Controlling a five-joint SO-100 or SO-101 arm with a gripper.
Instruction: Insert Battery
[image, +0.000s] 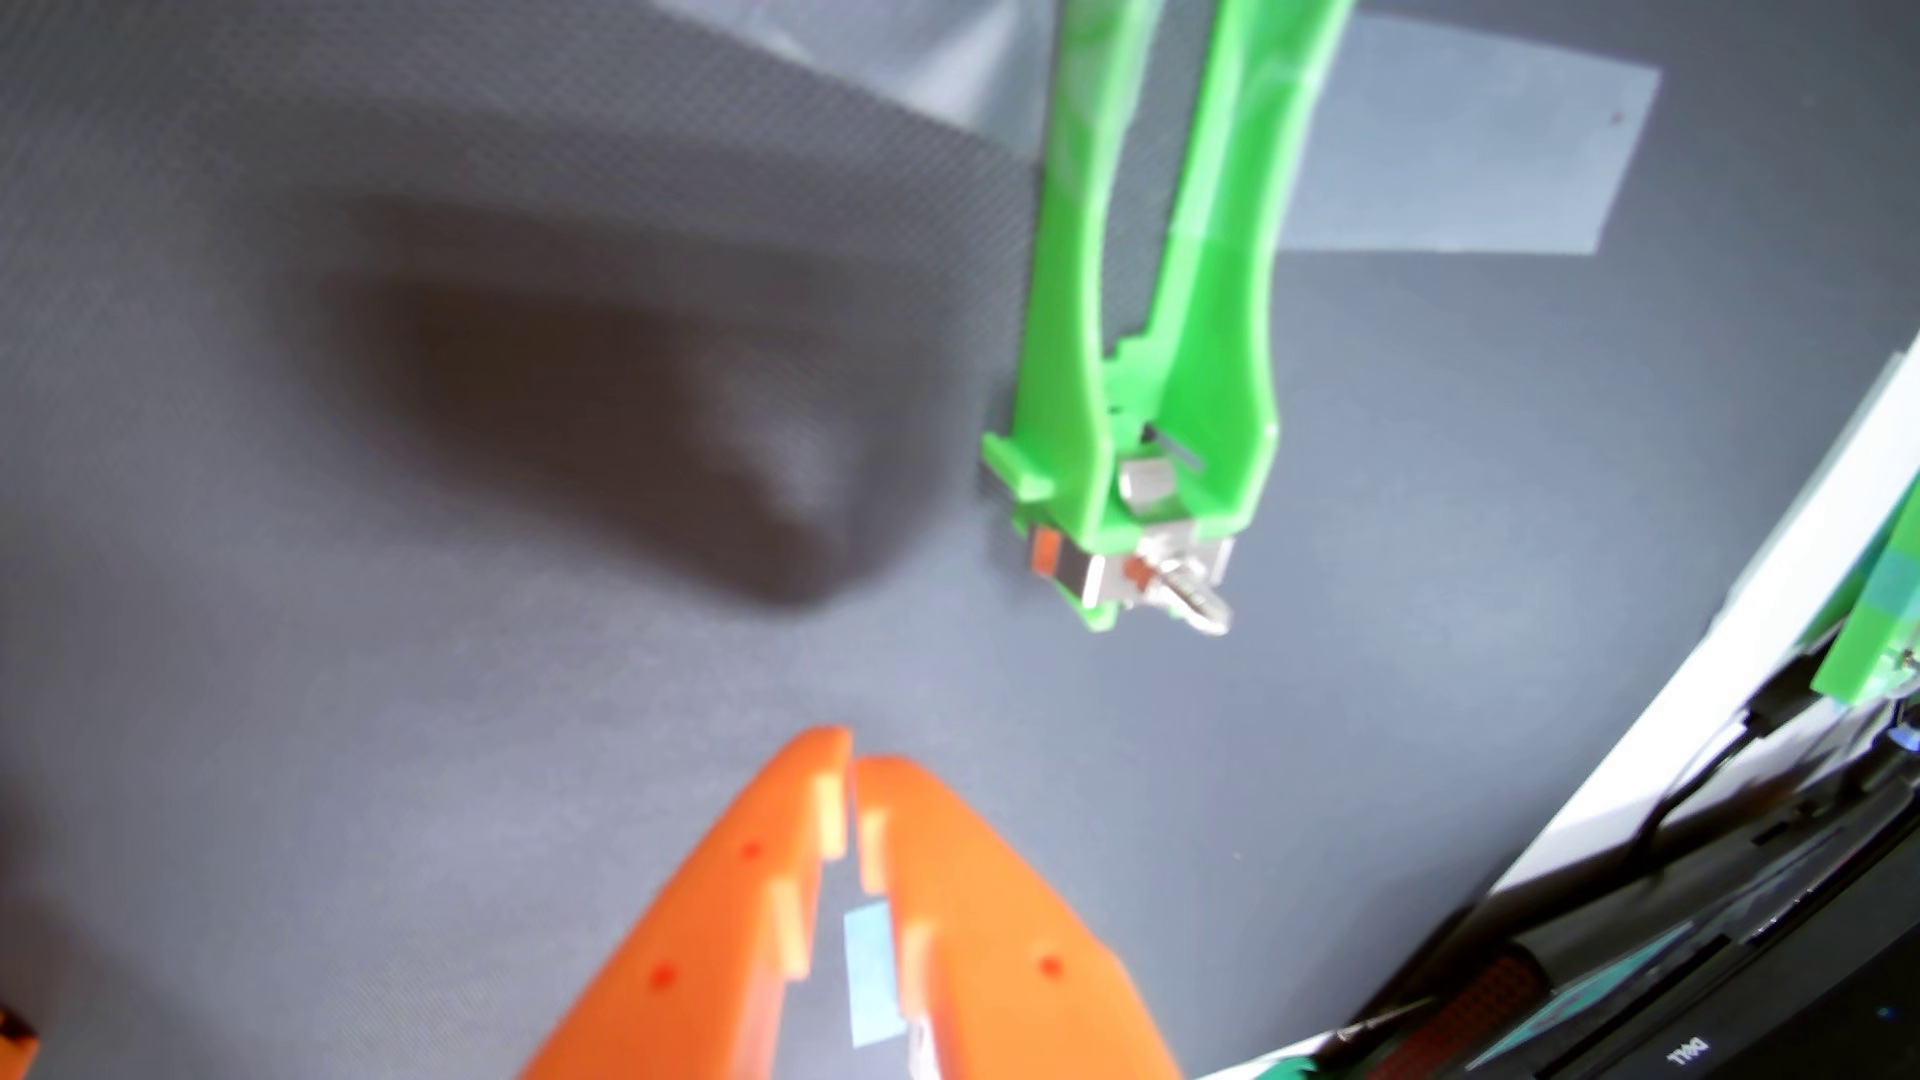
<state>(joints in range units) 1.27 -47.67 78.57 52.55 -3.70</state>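
Blur softens the whole wrist view; no battery can be made out; orange gripper (854, 763) has its tips nearly touching, nothing between them; green holder (1148, 312) with metal contacts stands beyond on grey mat (416, 727); black Dell device (1714, 987) cut off lower right.

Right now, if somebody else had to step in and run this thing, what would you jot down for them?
Claw: orange, shut, tips nearly touching, nothing visibly held between them.
Green plastic fixture: ahead and to the right in the wrist view, on the dark grey mat; metal contact and screw at its near end.
Battery: none visible in this view.
Done: nothing that shows.
Left: find the battery, pick it up, insert it.
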